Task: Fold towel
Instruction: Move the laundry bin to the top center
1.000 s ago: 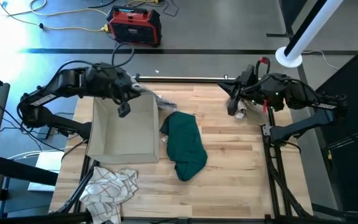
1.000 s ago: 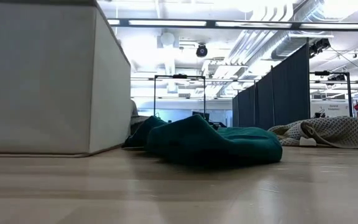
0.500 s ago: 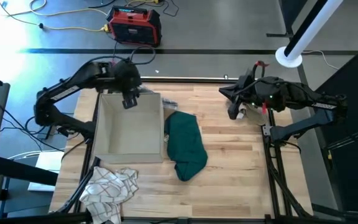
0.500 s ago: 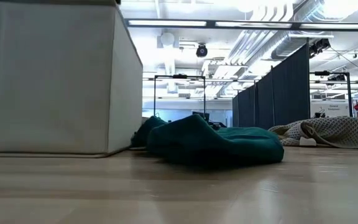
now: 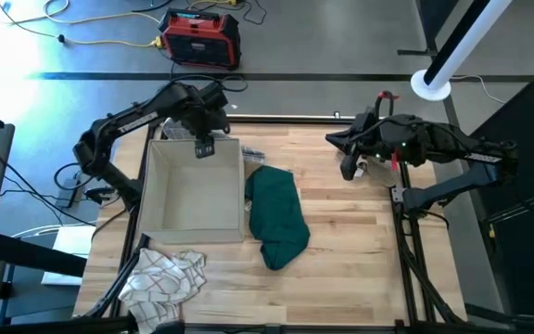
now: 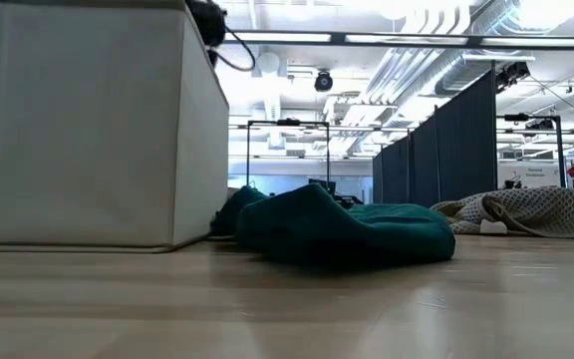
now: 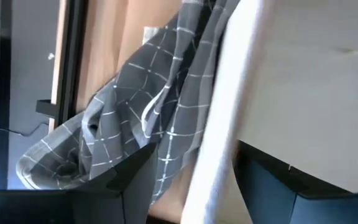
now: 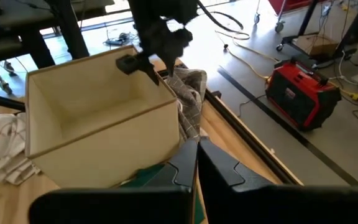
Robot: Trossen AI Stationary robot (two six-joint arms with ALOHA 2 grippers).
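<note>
A dark green towel (image 5: 276,215) lies crumpled on the wooden table, right of an open beige box (image 5: 193,190); the low view shows the same green towel (image 6: 347,234). A grey checked towel (image 7: 135,112) lies bunched behind the box's far right corner. My left gripper (image 5: 202,147) is open at the box's far wall (image 7: 219,124), one finger on each side of it. My right gripper (image 5: 346,169) is shut and empty above the table's far right, clear of every towel. My left gripper comes from above at the box's far wall (image 8: 160,78), near its middle, with one finger (image 7: 129,180) outside and one finger (image 7: 278,183) inside. Whether either finger touches the wall cannot be told.
A white checked cloth (image 5: 160,278) lies heaped at the table's near left corner. A metal rail (image 5: 276,117) runs along the far edge. Bare wood lies between the green towel and my right arm. A red power unit (image 5: 202,39) stands on the floor beyond.
My left gripper has moved toward the table's right and far edge, from over the box's middle to the middle of its far wall. The box slid a little toward the table's right in the first half second, then stayed. The green towel has not moved.
</note>
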